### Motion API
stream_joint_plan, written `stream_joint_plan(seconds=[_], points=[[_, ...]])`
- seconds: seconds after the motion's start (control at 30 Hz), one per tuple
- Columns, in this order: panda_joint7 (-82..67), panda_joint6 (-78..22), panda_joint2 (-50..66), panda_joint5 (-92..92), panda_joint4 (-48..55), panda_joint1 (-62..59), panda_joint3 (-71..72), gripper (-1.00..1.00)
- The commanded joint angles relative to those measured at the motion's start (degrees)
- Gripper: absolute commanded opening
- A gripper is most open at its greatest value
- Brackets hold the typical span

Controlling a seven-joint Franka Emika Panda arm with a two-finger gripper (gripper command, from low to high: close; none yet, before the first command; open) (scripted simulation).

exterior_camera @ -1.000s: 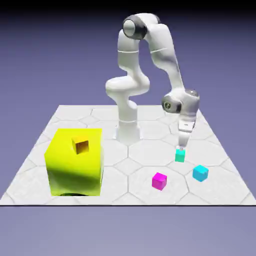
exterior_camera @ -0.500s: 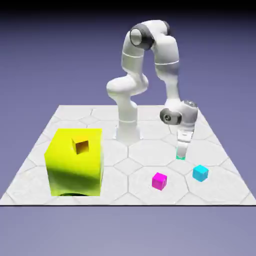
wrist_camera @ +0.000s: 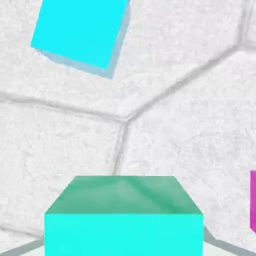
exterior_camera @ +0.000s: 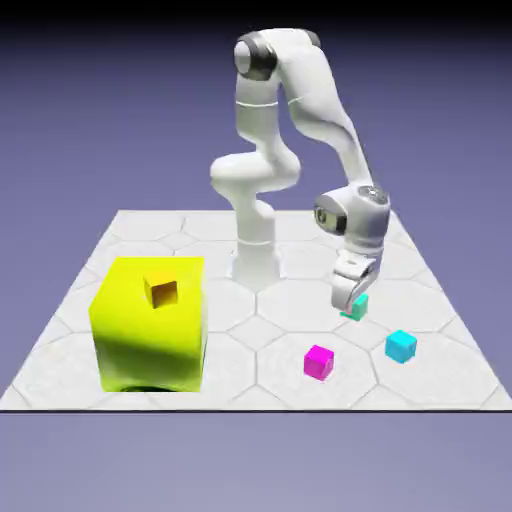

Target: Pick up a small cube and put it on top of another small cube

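The small teal-green cube (exterior_camera: 356, 307) sits between the fingers of my gripper (exterior_camera: 350, 300), which is shut on it, low over the table on the exterior view's right. In the hand view this cube (wrist_camera: 124, 215) fills the bottom middle and the fingers show on either side of it. A bluer cyan cube (exterior_camera: 401, 346) rests on the table nearer the front, to the exterior view's right of the gripper. The same cyan cube (wrist_camera: 80, 32) shows at the hand view's top left. A magenta cube (exterior_camera: 319, 361) lies in front of the gripper, and only a sliver of the magenta cube (wrist_camera: 253, 200) shows at the hand view's right edge.
A large yellow block (exterior_camera: 150, 325) with a small orange square (exterior_camera: 163, 291) in its top stands on the exterior view's left. The robot's base (exterior_camera: 256, 265) rises at the far middle of the grey hexagon-tiled table (exterior_camera: 300, 385).
The gripper came down around the teal-green cube and shut on it. The hand has since tilted and shifted slightly to the exterior view's left with the cube.
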Motion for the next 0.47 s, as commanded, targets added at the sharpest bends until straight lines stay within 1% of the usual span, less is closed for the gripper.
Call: stream_joint_plan(seconds=[0.0,0.07,0.13,0.3,0.33,0.37,0.4,0.43], points=[[0.1,-1.1,0.3,0.2,1.4,0.5,-2.1,-1.00],[0.3,-3.5,0.8,0.6,4.3,-0.7,-6.3,-1.00],[0.3,-4.1,0.9,0.7,5.0,-1.0,-7.3,-1.00],[1.3,6.5,11.3,-0.6,4.8,-0.6,-8.1,-1.00],[1.3,6.6,11.5,-0.6,4.8,-0.6,-8.2,-1.00],[1.3,6.6,11.5,-0.6,4.8,-0.6,-8.2,1.00],[1.3,6.6,11.5,-0.6,4.8,-0.6,-8.2,1.00],[1.1,4.5,9.4,-0.4,4.9,-0.6,-8.0,1.00]])
